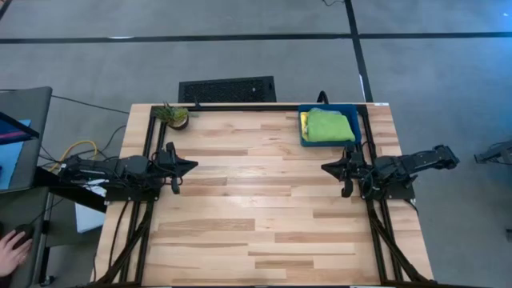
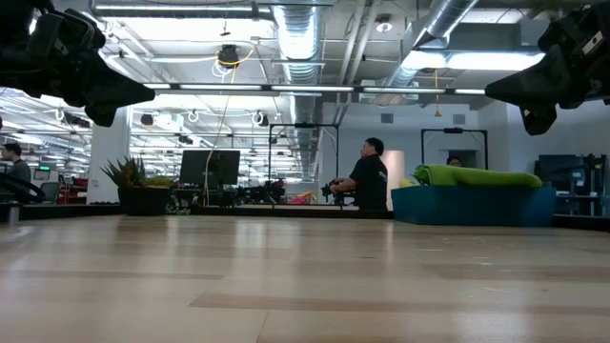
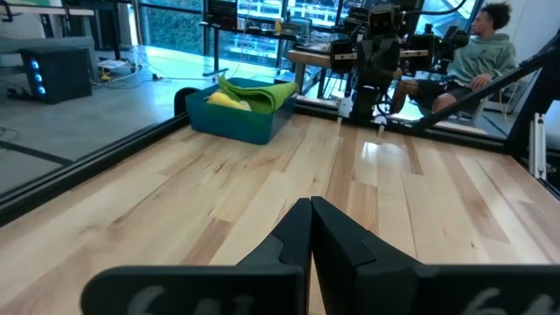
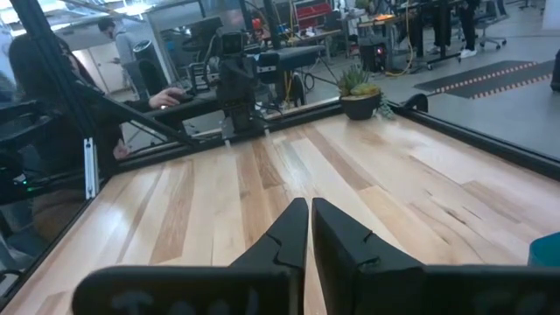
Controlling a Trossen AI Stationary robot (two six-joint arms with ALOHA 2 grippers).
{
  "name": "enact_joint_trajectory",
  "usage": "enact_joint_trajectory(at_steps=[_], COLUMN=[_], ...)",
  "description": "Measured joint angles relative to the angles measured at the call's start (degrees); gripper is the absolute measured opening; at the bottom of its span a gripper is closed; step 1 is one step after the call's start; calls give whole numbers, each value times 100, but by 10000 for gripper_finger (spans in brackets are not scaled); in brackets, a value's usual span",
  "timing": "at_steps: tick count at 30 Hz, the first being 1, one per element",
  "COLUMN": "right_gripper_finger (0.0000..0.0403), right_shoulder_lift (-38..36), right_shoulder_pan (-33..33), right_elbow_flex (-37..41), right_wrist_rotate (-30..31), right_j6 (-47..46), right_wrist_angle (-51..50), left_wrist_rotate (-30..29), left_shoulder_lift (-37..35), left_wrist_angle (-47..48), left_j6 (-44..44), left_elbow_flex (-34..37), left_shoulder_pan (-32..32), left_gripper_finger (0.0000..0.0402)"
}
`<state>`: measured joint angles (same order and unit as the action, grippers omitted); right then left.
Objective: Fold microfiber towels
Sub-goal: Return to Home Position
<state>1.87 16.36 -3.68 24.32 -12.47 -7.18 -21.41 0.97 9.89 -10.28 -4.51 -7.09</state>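
A folded lime green towel (image 1: 331,126) lies on top of a yellow towel (image 1: 305,122) inside the dark teal-blue bin (image 1: 308,142) at the table's far right; both also show in the left wrist view (image 3: 259,91). The grey and turquoise towels are out of view. My left gripper (image 1: 190,166) hovers shut and empty at the table's left side. My right gripper (image 1: 326,167) hovers slightly open and empty at the right side, just near of the bin.
A small potted plant (image 1: 174,117) stands at the table's far left corner. A dark frame rail (image 1: 240,106) runs around the table's edge. A person's hand (image 1: 10,248) shows off the table at the left. People sit beyond the table (image 2: 367,176).
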Motion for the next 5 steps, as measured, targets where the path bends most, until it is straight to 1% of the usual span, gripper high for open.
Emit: enact_joint_trajectory(at_steps=[5], right_gripper_finger=[43], right_shoulder_lift=[0], right_shoulder_pan=[1], right_elbow_flex=[0], right_wrist_rotate=[0], right_j6=[-1], right_wrist_angle=[0], left_wrist_rotate=[2], left_shoulder_lift=[0], left_wrist_angle=[0], left_j6=[0], left_elbow_flex=[0], left_shoulder_pan=[0], left_gripper_finger=[0])
